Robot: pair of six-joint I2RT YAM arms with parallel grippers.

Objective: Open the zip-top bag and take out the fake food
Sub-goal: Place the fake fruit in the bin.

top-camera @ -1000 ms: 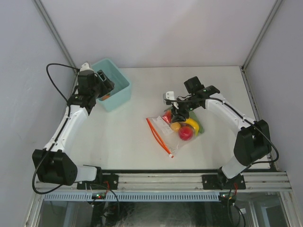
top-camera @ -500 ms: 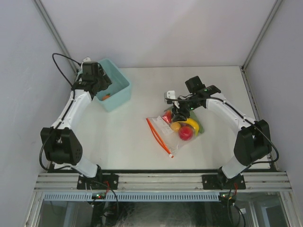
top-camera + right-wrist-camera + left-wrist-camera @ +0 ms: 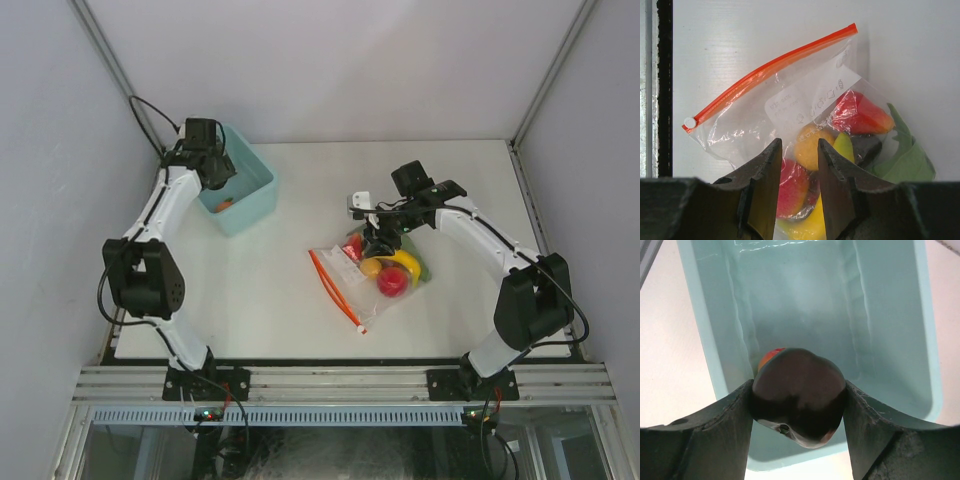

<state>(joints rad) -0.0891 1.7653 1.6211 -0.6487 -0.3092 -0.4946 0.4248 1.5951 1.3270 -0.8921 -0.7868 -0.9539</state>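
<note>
The clear zip-top bag (image 3: 345, 275) lies flat on the table, its orange-red zip strip (image 3: 770, 70) toward the near left. Fake food is bunched inside: a red apple (image 3: 392, 283), a yellow banana (image 3: 405, 262), an orange piece (image 3: 810, 150), a red piece (image 3: 862, 114) and green leaves (image 3: 905, 160). My right gripper (image 3: 378, 240) (image 3: 799, 145) hovers above the bag's far end, its jaws partly open and empty above the plastic and the food under it. Over the teal bin (image 3: 255, 195), my left gripper (image 3: 215, 170) (image 3: 797, 390) is shut on a dark round piece (image 3: 797, 400).
The teal bin (image 3: 927, 340) stands at the back left by the wall. A small orange-red piece (image 3: 767, 356) lies on its floor. A metal frame rail runs along the table's near edge, and grey walls close in the left, right and back.
My left arm has lowered the dark round piece a little over the bin. The right gripper and the bag have not moved.
</note>
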